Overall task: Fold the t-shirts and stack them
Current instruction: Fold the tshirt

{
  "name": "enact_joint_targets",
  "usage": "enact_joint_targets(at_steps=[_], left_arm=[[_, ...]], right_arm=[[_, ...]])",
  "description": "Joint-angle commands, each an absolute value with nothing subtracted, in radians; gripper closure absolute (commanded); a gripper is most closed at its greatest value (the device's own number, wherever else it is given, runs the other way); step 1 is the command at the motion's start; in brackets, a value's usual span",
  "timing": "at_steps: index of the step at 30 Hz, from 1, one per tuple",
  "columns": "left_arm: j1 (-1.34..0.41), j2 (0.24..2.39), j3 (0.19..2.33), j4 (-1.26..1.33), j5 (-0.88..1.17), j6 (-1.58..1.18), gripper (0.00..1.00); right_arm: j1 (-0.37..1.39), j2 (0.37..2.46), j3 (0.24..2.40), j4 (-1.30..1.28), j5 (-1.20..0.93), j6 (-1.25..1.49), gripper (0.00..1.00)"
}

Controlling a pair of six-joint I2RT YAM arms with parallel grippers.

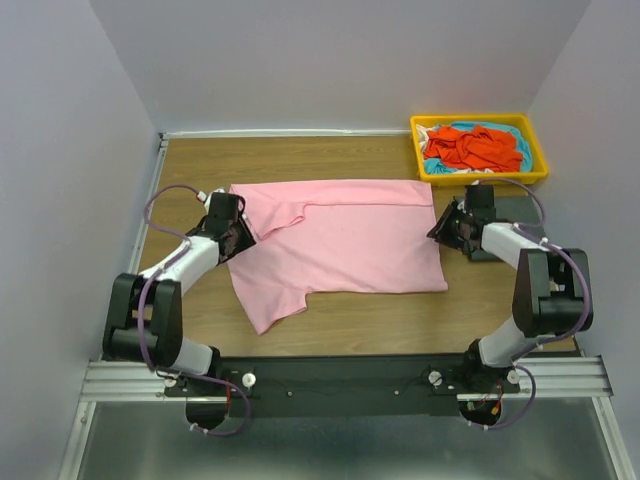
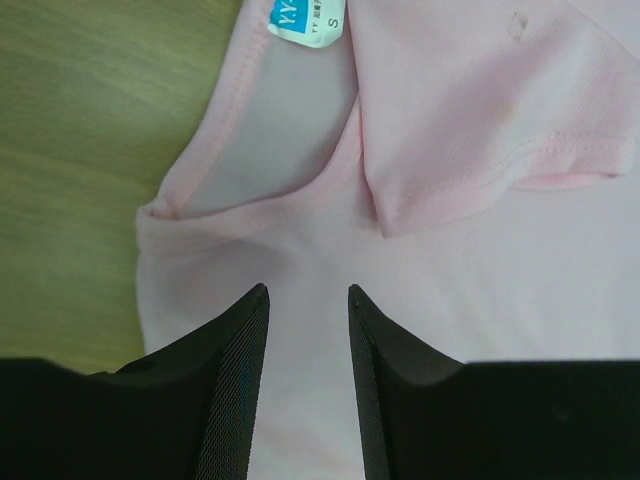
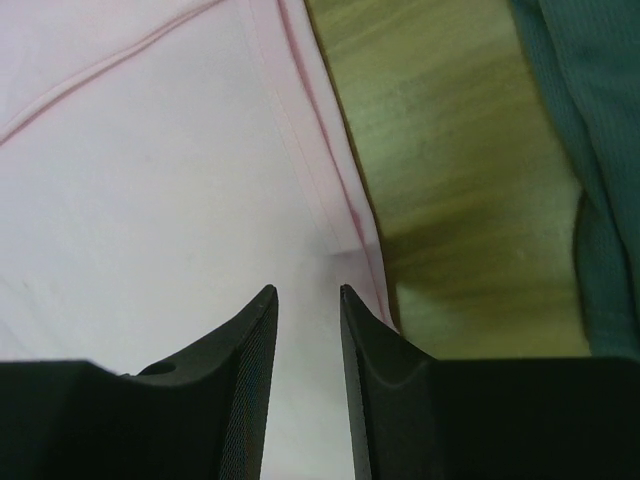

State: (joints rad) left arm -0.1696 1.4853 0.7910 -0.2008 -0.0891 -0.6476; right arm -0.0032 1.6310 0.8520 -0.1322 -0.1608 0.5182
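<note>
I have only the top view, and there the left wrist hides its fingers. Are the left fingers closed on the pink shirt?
Observer: No. The left fingers stand apart; the pink t-shirt lies flat in the gap.
Operator: And the right ones?
Observer: The right fingers are apart too, above the shirt's hem, close to bare table.
Operator: Which end is on the left?
Observer: The neck; a blue size label shows there.

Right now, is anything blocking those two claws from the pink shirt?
Nothing visible does. The left gripper and right gripper are directly over opposite edges of the pink t-shirt, with only bare cloth below their parted jaws.
</note>
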Motion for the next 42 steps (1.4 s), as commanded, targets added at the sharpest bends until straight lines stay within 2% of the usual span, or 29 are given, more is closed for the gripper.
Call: enact_joint_targets(at_steps=[1, 6, 13, 24, 31, 42], left_arm=[[-0.164, 1.32, 0.729, -0.333, -0.166, -0.672, 0.54], [-0.163, 1.174, 0.692, -0.5, -0.215, -0.718, 0.52], [-0.169, 1.198, 0.7, -0.609, -0.177, -0.735, 0.5], [-0.169, 1.344, 0.722, -0.627, -0.16, -0.721, 0.49], [-0.172, 1.384, 0.765, -0.702, -0.221, -0.716, 0.56], [-0.184, 1.428, 0.782, -0.719, -0.222, -0.718, 0.57]], right_arm=[[0.018, 1.499, 0.805, -0.265, -0.127, 0.485, 0.61], [0.021, 1.318, 0.749, -0.377, -0.103, 0.463, 0.58], [0.028, 1.175, 0.71, -0.443, -0.097, 0.462, 0.57], [0.026, 1.126, 0.67, -0.445, -0.132, 0.446, 0.57], [0.026, 1.101, 0.657, -0.436, -0.143, 0.446, 0.57], [0.066, 1.077, 0.631, -0.422, -0.11, 0.453, 0.57]])
